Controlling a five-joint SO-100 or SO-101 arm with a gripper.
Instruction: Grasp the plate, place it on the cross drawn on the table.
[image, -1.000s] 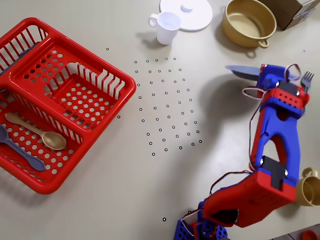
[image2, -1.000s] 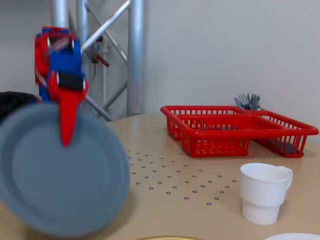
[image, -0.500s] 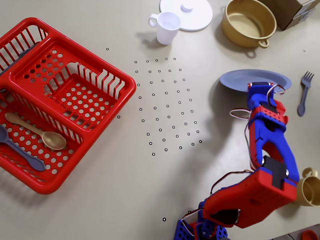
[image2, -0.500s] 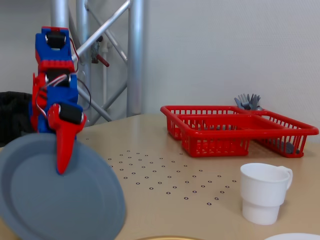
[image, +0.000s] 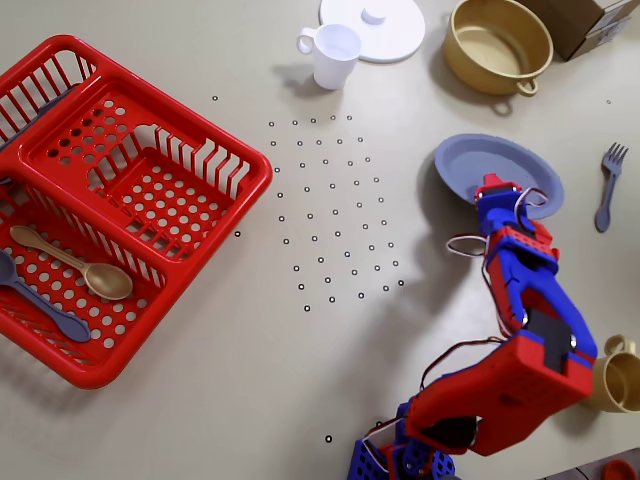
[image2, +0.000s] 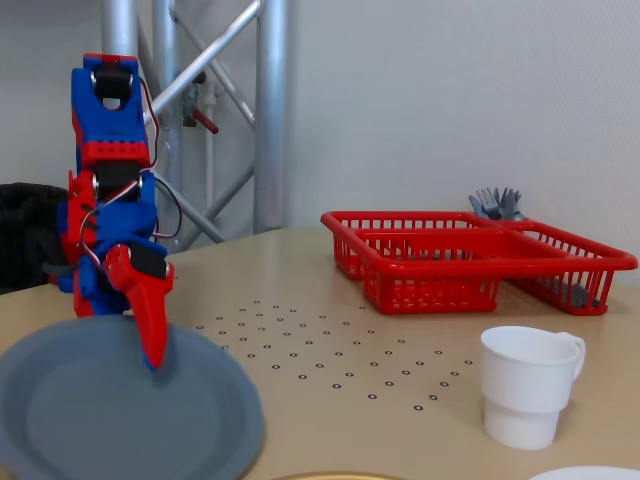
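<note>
Close to the fixed camera lies the grey plate (image2: 120, 405), near the right edge of the table in the overhead view, and the gripper (image: 497, 192) comes down on its rim on the arm's side, one red finger (image2: 152, 325) touching its surface. Whether the jaws have closed on the rim I cannot tell. No drawn cross is visible, only small dots (image: 335, 215) toward the table's middle, left of the plate, with the red basket (image: 255, 190) beyond.

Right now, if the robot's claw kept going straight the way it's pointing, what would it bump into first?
The gripper points down at the grey plate, so it would meet the plate first. In the overhead view its tip already overlaps the plate's near rim; whether it touches yet is unclear.
</note>
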